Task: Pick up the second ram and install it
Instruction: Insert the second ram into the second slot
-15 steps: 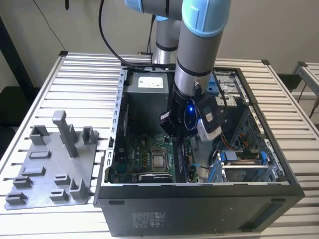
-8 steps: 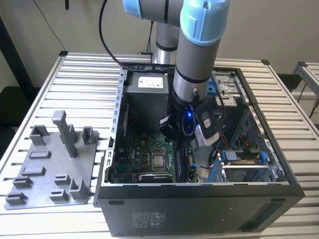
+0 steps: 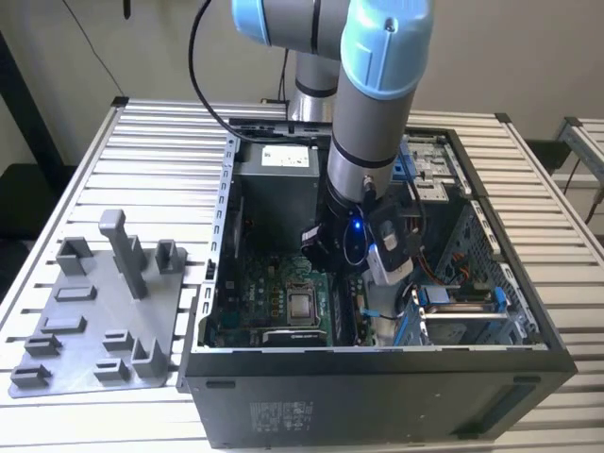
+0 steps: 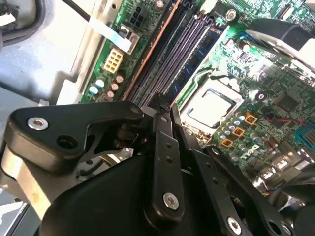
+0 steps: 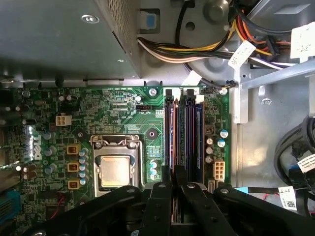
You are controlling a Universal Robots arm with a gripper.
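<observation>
Arm (image 3: 368,123) is reaching down into the open case (image 3: 377,396), with the wrist right over the motherboard (image 3: 264,293). In the first wrist view the gripper (image 5: 177,185) sits over the memory slots beside the CPU (image 5: 114,170). The fingers (image 5: 164,189) are drawn in close, with just a thin gap between them. In that gap there's a narrow dark strip edge-on. I read that as the ram (image 5: 179,172), pinched between the pads and lined up lengthwise with the slots. I honestly can't tell whether it's fully seated in its slot or only resting on top.

On the side of it away from the CPU, one more stick (image 5: 198,137) already sits in a slot. In the second wrist view the gripper (image 4: 161,105) has its tips just above the same dark slots.

Outside the case, the grey holder (image 3: 94,321) lies on the table (image 3: 160,160).
</observation>
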